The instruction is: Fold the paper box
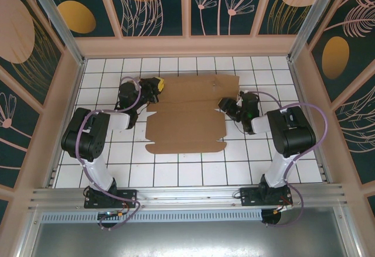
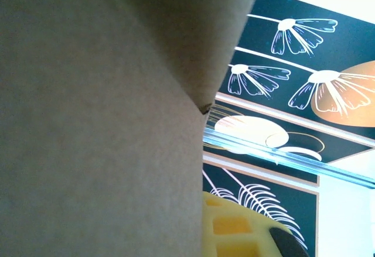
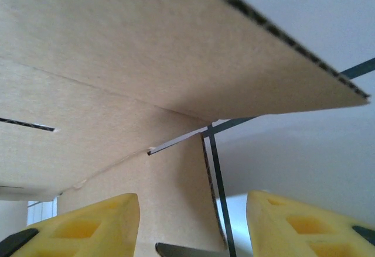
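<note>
White tiled tabletop [image 1: 193, 172] carries the paper box [image 1: 187, 122], a flat corrugated sheet lying centrally, probably light and stiff and best taken by its flap edges, with the left gripper [image 1: 153, 87] pressed together at its far-left corner and the right gripper [image 1: 229, 105] spread at its right edge.

paper box [image 2: 99, 122] blurred close-up, cropped left, top, bottom

A white-tiled tabletop [image 1: 105, 169] is enclosed left, right and far by dark teal wall panels [image 1: 170, 23] printed with pale flowers and orange discs; aluminium rails [image 1: 187, 197] are fixed along the near edge.
</note>
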